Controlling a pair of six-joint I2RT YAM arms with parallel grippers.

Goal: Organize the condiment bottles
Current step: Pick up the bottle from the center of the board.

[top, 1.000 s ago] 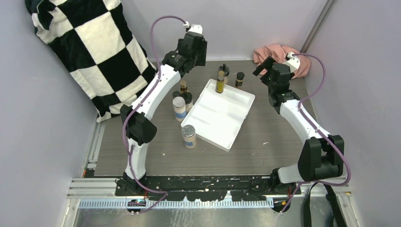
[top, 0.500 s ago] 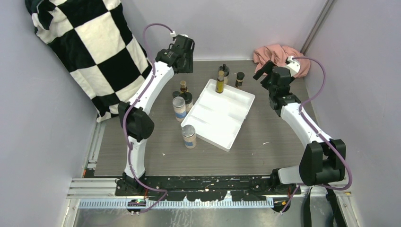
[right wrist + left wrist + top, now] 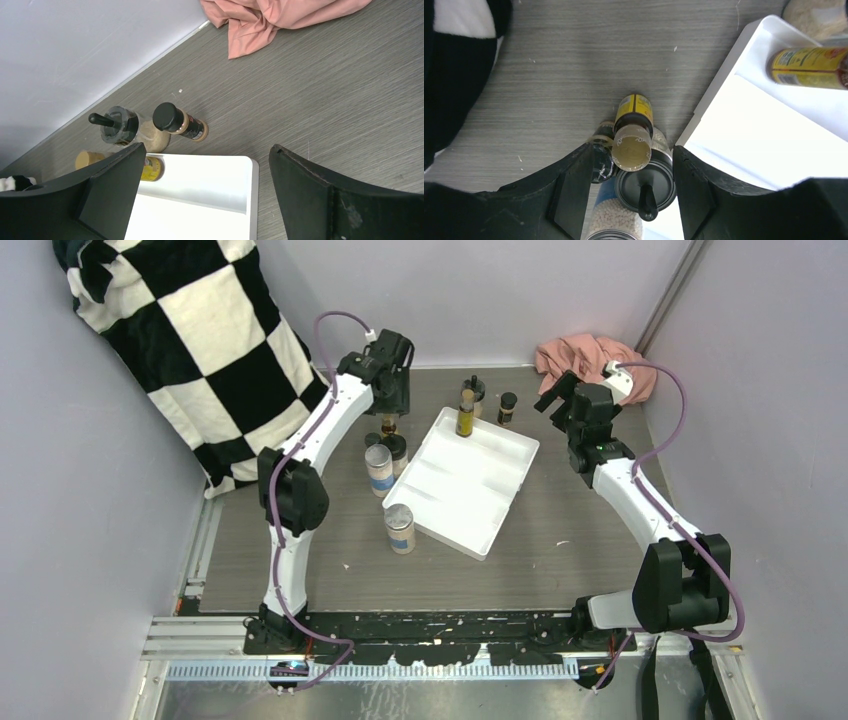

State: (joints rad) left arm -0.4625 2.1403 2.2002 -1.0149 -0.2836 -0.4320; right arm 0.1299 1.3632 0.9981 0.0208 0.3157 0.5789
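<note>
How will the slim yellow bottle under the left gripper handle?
The yellow bottle looks tall and narrow, so probably tippy. Its round body would likely roll if toppled. The black-lidded jar beside it may get nudged.

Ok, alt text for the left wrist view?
The open left gripper straddles a slim yellow-labelled bottle with a tan cap on the grey wood-grain table. A black-lidded jar stands beside it, a white plastic tray at right.
</note>
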